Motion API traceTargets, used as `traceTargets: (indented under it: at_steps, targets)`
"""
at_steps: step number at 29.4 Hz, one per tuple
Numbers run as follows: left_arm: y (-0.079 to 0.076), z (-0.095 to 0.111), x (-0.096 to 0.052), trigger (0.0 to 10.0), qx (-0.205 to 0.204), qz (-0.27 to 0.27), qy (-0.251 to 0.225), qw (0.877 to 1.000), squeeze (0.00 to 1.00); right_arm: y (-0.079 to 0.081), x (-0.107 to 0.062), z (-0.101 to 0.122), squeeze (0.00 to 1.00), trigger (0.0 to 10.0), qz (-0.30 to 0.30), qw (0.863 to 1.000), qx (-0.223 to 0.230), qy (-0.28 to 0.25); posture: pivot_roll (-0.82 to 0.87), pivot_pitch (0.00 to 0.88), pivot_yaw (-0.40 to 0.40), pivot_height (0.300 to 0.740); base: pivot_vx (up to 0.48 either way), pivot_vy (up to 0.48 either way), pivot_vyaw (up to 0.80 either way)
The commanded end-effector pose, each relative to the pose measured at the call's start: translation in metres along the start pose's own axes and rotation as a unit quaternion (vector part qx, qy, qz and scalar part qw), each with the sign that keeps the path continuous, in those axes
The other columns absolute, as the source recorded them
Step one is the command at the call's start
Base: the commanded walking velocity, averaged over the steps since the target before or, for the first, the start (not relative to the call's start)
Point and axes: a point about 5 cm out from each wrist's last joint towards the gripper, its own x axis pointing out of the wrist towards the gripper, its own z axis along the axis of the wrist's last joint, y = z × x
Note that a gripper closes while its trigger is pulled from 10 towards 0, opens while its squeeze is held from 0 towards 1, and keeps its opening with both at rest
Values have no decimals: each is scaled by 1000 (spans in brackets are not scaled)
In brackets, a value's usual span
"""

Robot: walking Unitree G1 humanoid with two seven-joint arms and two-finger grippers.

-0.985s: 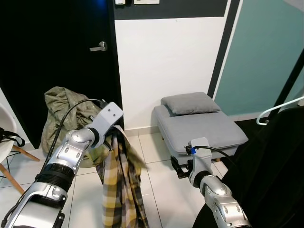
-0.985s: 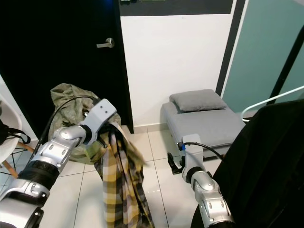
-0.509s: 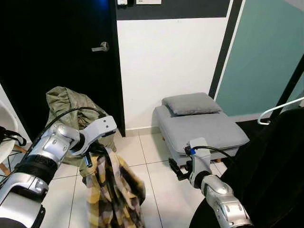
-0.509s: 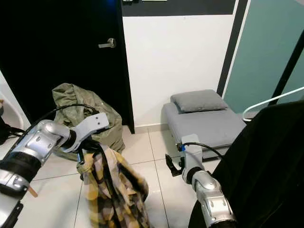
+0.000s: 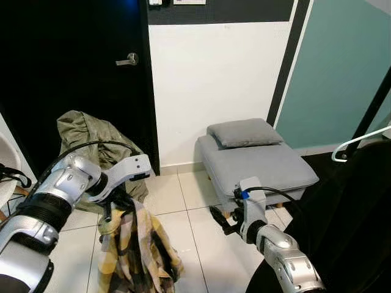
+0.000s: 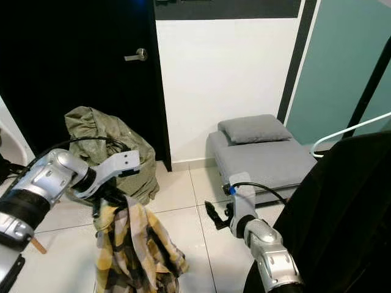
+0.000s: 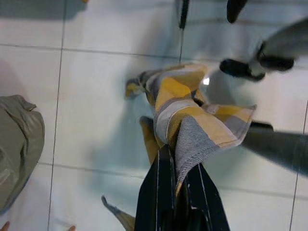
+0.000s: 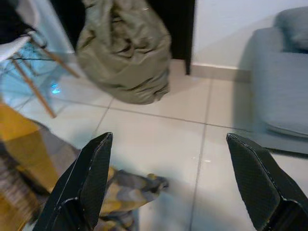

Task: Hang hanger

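My left gripper (image 5: pixel 115 206) hangs low over the tiles, shut on the top of a yellow and grey plaid shirt (image 5: pixel 135 250). The shirt droops from it and its hem hangs clear of the floor. In the left wrist view the black fingers (image 7: pixel 156 192) pinch the plaid cloth (image 7: pixel 192 120). My right gripper (image 5: pixel 222 220) is held out in front of the grey seat, open, with nothing between its fingers (image 8: pixel 89 180). A white hanger (image 5: pixel 360 139) pokes out above a black garment (image 5: pixel 351 213) at the right edge.
A grey padded seat (image 5: pixel 269 165) with a cushion stands against the white wall. An olive heap of cloth (image 5: pixel 85 137) lies by the black door (image 5: pixel 73 79). A white chair (image 5: pixel 7 180) is at the far left. A black post (image 5: pixel 374 101) rises at the right.
My left arm has come down and drawn left, and the plaid shirt still hangs above the tiles. The right gripper has shifted slightly to the left.
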Motion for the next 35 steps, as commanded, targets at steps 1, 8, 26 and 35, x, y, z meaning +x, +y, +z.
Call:
traceTargets:
  at_steps: [1, 8, 26, 35]
  targets:
    - [3, 2, -10, 10000, 23, -2, 19, 1000, 0, 8, -1, 1, 0, 10000, 32, 999, 19, -3, 68, 76, -19, 740, 0, 0, 0]
    - [7, 4, -12, 10000, 22, 16, 24, 999, 0, 32, -6, 21, 0, 10000, 162, 985, 52, -38, 70, 83, -19, 740, 0, 0, 0]
    - [19, 11, -10, 10000, -20, 81, 13, 996, 0, 67, -15, 25, 0, 10000, 309, 950, -11, 41, 78, 85, -14, 740, 0, 0, 0]
    - [23, 11, -10, 10000, 0, 107, 22, 994, 0, 70, -18, 23, 0, 10000, 320, 946, -7, 54, 80, 74, -17, 740, 0, 0, 0]
